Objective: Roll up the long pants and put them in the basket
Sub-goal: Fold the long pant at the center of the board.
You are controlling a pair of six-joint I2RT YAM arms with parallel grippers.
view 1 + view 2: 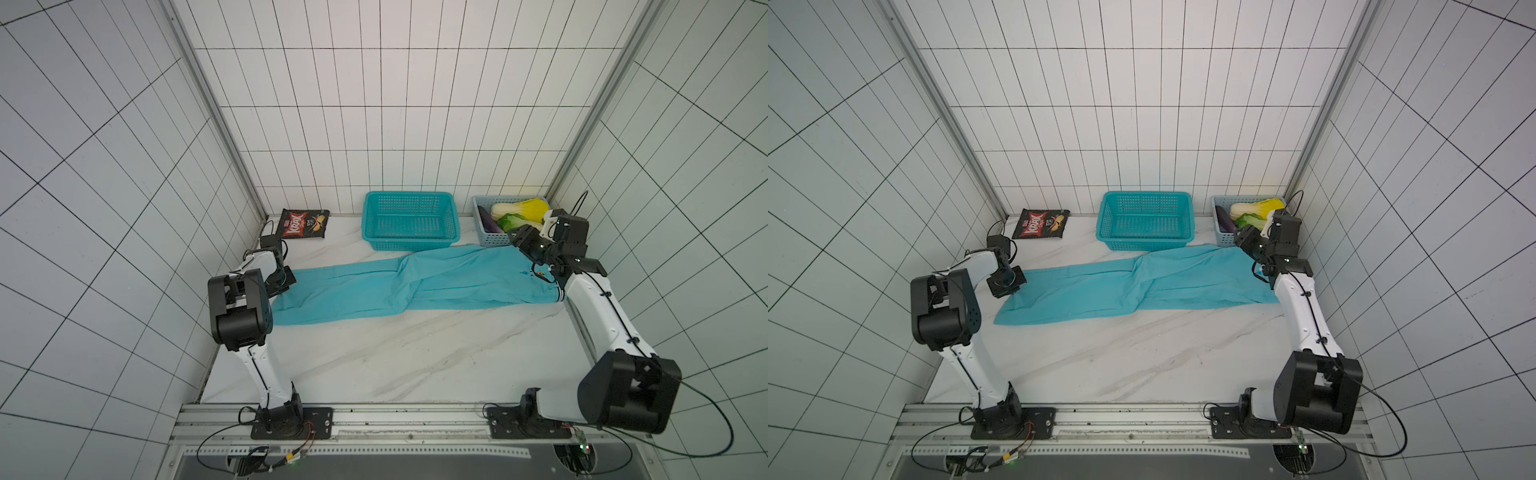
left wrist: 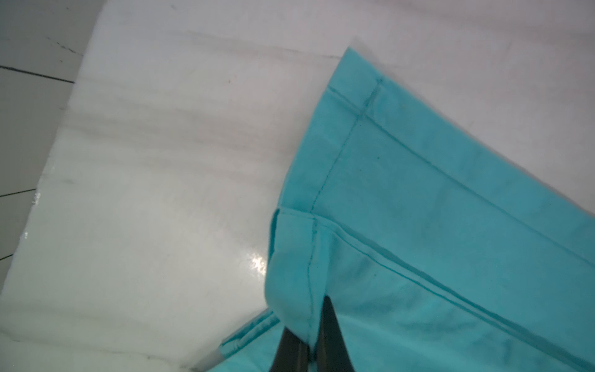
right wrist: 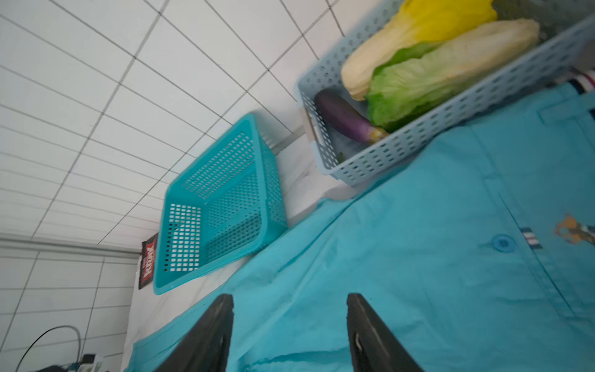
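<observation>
The long pants [image 1: 415, 282] lie spread flat across the white marble table in both top views, leg hems at the left and the striped waistband [image 1: 559, 297] at the right. My left gripper [image 2: 309, 322] is shut on a pinched fold of a leg hem, the cloth [image 2: 418, 225] rising between its black fingers [image 2: 331, 331]. In a top view it sits at the pants' left end [image 1: 1013, 286]. My right gripper [image 3: 289, 299] hangs open high above the pants, nothing between its fingers. A turquoise button [image 3: 503, 243] shows nearby.
A turquoise perforated basket [image 1: 409, 220] stands behind the pants, touching their far edge. At the back right, a grey-blue basket [image 1: 490, 237] holds cabbage and an eggplant, close beside my right wrist. A chip bag [image 1: 305, 224] lies at the back left. Tiled walls enclose three sides.
</observation>
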